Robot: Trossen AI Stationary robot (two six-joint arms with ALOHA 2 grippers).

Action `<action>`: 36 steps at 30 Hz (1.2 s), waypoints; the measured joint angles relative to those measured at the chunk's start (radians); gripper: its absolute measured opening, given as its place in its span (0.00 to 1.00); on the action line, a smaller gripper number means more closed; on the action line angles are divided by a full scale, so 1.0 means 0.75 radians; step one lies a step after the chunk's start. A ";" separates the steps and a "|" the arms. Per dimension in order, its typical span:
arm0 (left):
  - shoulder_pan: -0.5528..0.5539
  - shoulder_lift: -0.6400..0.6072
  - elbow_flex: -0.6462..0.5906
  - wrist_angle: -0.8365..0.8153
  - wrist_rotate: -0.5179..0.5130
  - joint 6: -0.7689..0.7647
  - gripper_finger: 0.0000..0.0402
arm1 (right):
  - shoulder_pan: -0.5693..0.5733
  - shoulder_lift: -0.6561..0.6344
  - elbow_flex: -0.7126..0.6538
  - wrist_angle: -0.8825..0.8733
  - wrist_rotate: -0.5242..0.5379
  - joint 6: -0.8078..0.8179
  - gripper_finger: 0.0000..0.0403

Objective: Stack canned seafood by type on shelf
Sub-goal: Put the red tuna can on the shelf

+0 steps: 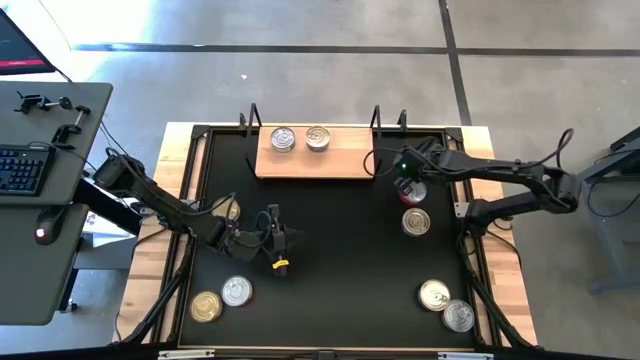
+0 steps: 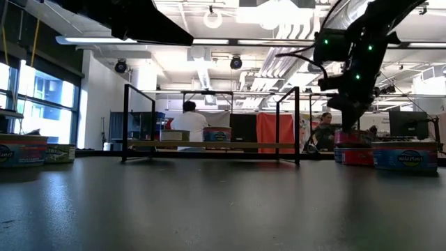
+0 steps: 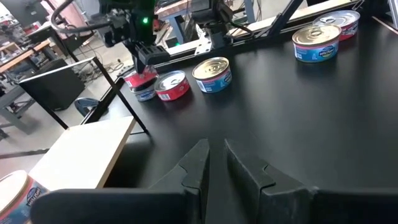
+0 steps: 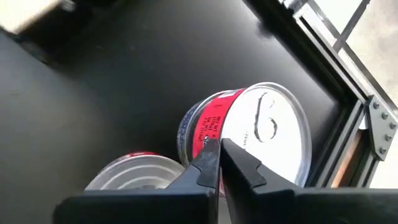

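Shelf: we see the wooden shelf at the far middle of the table, with two tins side by side on its far edge.
Loose tins: we count two near left, one left, two near right, two right.
Right gripper: clenched, fingers pressed together over a red-labelled tin just right of the shelf; we cannot tell that it holds anything.
Left gripper: nearly closed, empty, waiting centre-left.
Risk: we judge that the closed fingers may have slipped off the rim, so lifting would leave the tin behind or knock its neighbour.
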 joint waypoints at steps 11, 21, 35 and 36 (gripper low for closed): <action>-0.003 0.000 0.000 -0.002 0.000 -0.021 0.10 | 0.341 -0.001 0.114 -0.211 0.006 0.321 0.00; -0.003 0.000 0.000 -0.002 0.000 -0.021 0.10 | 0.898 0.160 0.114 0.189 -0.267 0.391 0.00; 0.002 0.000 0.000 -0.018 -0.001 0.000 0.10 | 1.080 0.746 0.666 0.022 -0.137 0.379 0.08; 0.002 0.000 0.000 -0.027 -0.001 -0.009 0.10 | 1.091 0.739 0.689 -0.036 -0.148 0.410 0.11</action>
